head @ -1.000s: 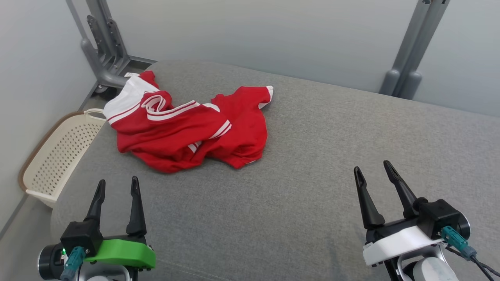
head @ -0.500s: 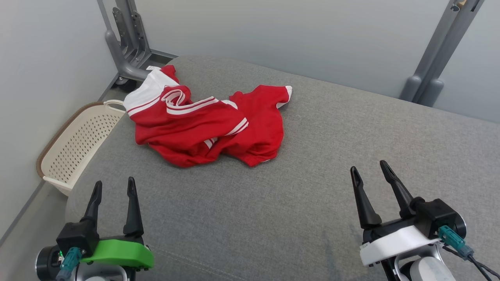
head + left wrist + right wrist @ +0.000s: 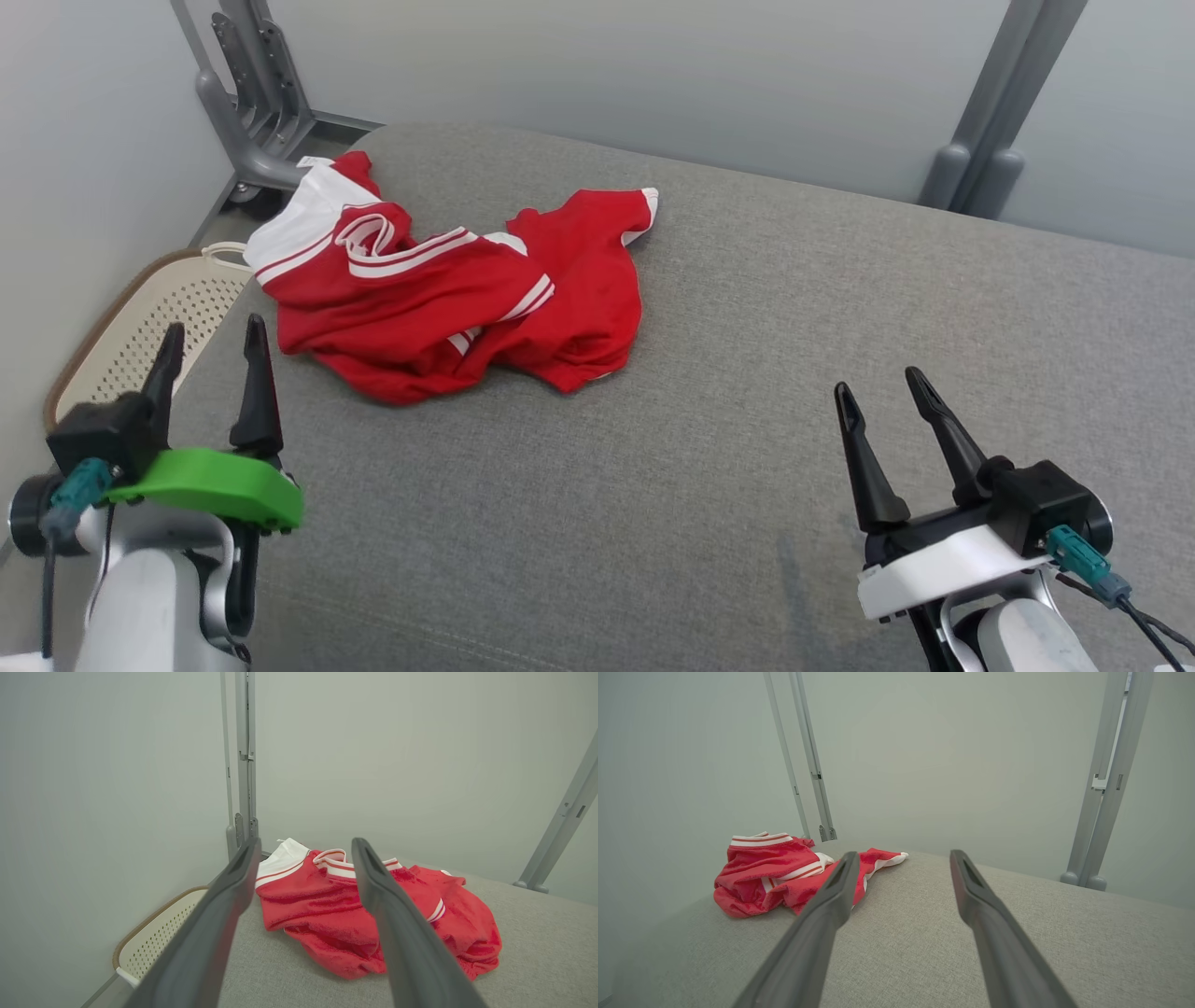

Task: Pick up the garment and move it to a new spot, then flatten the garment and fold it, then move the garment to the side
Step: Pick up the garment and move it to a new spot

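Left gripper (image 3: 213, 324) and right gripper (image 3: 878, 380) spread, empty, in the head view. Both wrist views face the crumpled shirt (image 3: 317, 905) — the left's also catches the basket (image 3: 154, 938).

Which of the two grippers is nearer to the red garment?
The left gripper, on the green mount, close before the garment. The right gripper, on the white mount, stands well apart from it.

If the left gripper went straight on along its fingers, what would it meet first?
Probably the grey-white panel behind the table, framed between the open fingers of the left gripper in its wrist view; nothing lies between at that height, though depth is unclear.
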Robot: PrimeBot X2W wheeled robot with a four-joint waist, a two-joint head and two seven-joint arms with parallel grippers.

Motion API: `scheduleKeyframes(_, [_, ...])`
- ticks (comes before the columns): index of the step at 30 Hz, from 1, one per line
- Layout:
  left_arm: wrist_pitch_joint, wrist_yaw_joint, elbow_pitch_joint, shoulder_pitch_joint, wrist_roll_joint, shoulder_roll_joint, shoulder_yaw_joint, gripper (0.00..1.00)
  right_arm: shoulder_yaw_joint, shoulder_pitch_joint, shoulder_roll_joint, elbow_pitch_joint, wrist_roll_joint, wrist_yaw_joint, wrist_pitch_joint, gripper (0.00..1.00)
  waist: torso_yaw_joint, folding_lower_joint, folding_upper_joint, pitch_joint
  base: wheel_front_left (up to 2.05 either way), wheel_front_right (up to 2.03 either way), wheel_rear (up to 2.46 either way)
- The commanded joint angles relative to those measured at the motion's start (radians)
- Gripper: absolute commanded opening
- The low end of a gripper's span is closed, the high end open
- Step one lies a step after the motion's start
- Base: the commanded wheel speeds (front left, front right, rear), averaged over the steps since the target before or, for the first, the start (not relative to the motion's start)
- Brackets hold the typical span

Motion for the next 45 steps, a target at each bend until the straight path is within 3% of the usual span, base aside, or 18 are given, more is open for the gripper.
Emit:
scheduleKeyframes(1, [0.027, -0.008, 0.007, -0.042, -0.011, 0.017, 0.001, 1.0, -0.002, -0.014, -0.008, 0.001, -0.008, 0.0, -0.004, 1.0, -0.03, 0.0, 0.0, 0.027, 0.0, 0.0, 0.0])
scheduleKeyframes(11, [0.192, -0.032, 0.099, -0.278, -0.095, 0.119, 0.015, 1.0, 0.008, -0.064, -0.021, 0.0, -0.016, 0.0, -0.004, 1.0, -0.126, 0.0, 0.0, 0.114, 0.0, 0.0, 0.0])
scheduleKeyframes(23, [0.455, -0.038, 0.372, -0.505, -0.248, 0.221, 0.085, 1.0, 0.021, -0.119, -0.029, 0.001, -0.021, 0.0, -0.003, 1.0, -0.253, 0.0, 0.0, 0.204, 0.0, 0.0, 0.0])
scheduleKeyframes(33, [0.664, -0.003, 0.59, -0.638, -0.305, 0.32, 0.121, 1.0, 0.023, -0.15, -0.035, -0.009, -0.025, 0.0, -0.003, 1.0, -0.358, 0.0, 0.0, 0.269, 0.0, 0.0, 0.0])
scheduleKeyframes(38, [0.689, 0.033, 0.66, -0.685, -0.336, 0.355, 0.157, 1.0, 0.02, -0.168, -0.032, -0.017, -0.021, 0.0, -0.003, 1.0, -0.399, 0.0, 0.0, 0.306, 0.0, 0.0, 0.0])
scheduleKeyframes(45, [0.722, 0.048, 0.762, -0.722, -0.305, 0.421, 0.135, 1.0, 0.025, -0.188, -0.027, -0.026, -0.025, 0.0, -0.003, 1.0, -0.444, 0.0, 0.0, 0.354, 0.0, 0.0, 0.0])
